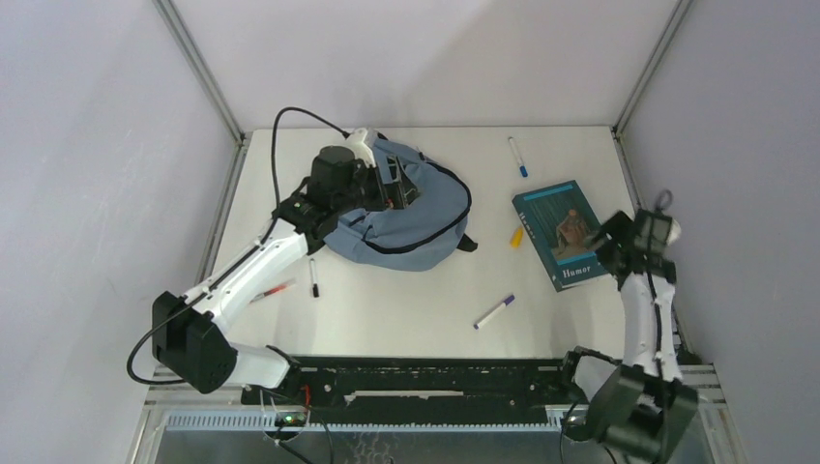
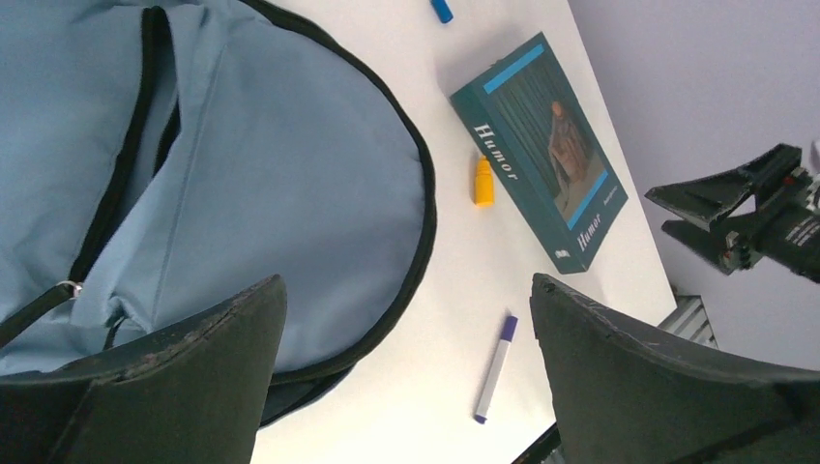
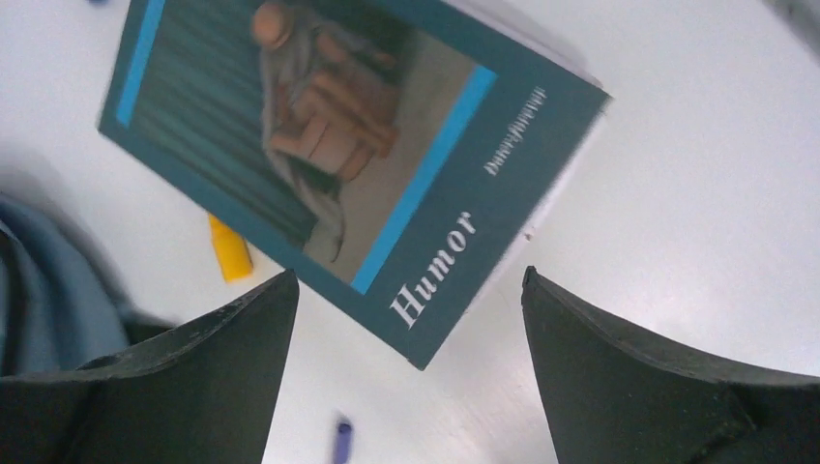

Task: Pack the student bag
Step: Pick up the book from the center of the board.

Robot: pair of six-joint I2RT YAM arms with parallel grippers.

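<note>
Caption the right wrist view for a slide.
Open right tool over a teal book titled Humor, a small yellow marker beside it.

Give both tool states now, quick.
Left tool: open, empty, over the soft grey-blue fabric backpack.
Right tool: open, empty, above the rectangular teal Humor book.

The student bag (image 1: 411, 227), centre left, is showing grey-blue fabric edged with black zippers. The book (image 1: 564, 232), at right, is displaying a teal cover, light-blue stripes and white "Humor" lettering. A small yellow object (image 1: 516, 236), a blue-capped marker (image 1: 518, 157) and a purple-capped marker (image 1: 494, 312) are lying on the white worktop (image 1: 406, 300).
</note>
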